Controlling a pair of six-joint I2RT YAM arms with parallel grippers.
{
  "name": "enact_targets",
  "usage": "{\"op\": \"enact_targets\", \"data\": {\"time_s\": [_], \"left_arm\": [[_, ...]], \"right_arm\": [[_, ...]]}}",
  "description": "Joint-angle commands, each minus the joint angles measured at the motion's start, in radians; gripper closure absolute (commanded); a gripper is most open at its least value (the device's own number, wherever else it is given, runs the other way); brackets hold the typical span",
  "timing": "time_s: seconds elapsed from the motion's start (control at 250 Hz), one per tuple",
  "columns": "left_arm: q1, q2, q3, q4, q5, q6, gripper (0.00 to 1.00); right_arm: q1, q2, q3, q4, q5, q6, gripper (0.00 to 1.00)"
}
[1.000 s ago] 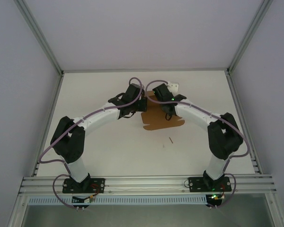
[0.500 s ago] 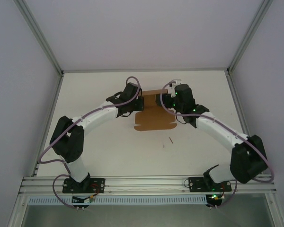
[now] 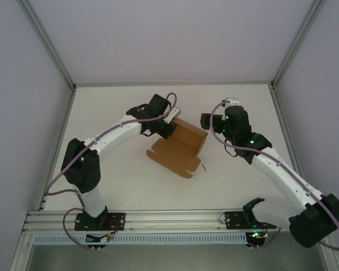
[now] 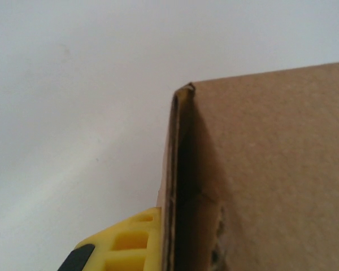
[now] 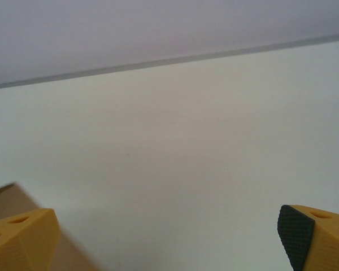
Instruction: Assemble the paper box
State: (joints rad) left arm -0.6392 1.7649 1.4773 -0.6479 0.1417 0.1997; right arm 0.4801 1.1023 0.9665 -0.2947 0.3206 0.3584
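Paper box (image 3: 178, 148), half-folded with several walls raised, lies mid-table (image 3: 124, 175); left gripper (image 3: 169, 128) pinches its far-left edge, yellow finger (image 4: 130, 243) flat against the doubled wall; right gripper (image 3: 205, 120) hangs just beside the box, jaws spread wide, not touching.

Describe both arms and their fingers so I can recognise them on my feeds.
The left arm and right arm match: white tubular links, bulky black joints, a loose purple cable each. Green lights dot the right one. Fingers are yellow, hollow-ribbed, with black pads.
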Motion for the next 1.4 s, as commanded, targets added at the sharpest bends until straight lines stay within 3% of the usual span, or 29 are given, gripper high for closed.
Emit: {"op": "enact_targets", "data": {"time_s": [0.0, 0.076, 0.24, 0.667, 0.926, 1.054, 1.142, 1.398], "left_arm": [[-0.042, 0.048, 0.021, -0.222, -0.007, 0.262, 1.0], [-0.065, 0.098, 0.075, -0.287, -0.118, 0.261, 1.0], [-0.114, 0.206, 0.132, -0.355, -0.227, 0.266, 1.0], [-0.236, 0.618, 0.405, -0.493, -0.721, 0.197, 1.0], [-0.255, 0.694, 0.464, -0.468, -0.767, 0.171, 1.0], [-0.255, 0.627, 0.453, -0.43, -0.714, 0.192, 0.74], [-0.255, 0.569, 0.434, -0.407, -0.678, 0.218, 0.64], [-0.255, 0.429, 0.372, -0.363, -0.628, 0.277, 0.47]], "right_arm": [[-0.02, -0.039, -0.019, -0.106, 0.039, 0.047, 0.0], [-0.031, -0.057, -0.038, -0.113, 0.037, 0.052, 0.0], [-0.05, -0.075, -0.065, -0.112, 0.044, 0.057, 0.0], [-0.097, -0.073, -0.093, -0.113, 0.009, 0.06, 0.0], [-0.118, -0.09, -0.115, -0.113, -0.013, 0.064, 0.0], [-0.124, -0.094, -0.118, -0.122, -0.028, 0.067, 0.0], [-0.124, -0.103, -0.12, -0.124, -0.034, 0.068, 0.0], [-0.13, -0.136, -0.123, -0.134, -0.065, 0.052, 0.0]]}}
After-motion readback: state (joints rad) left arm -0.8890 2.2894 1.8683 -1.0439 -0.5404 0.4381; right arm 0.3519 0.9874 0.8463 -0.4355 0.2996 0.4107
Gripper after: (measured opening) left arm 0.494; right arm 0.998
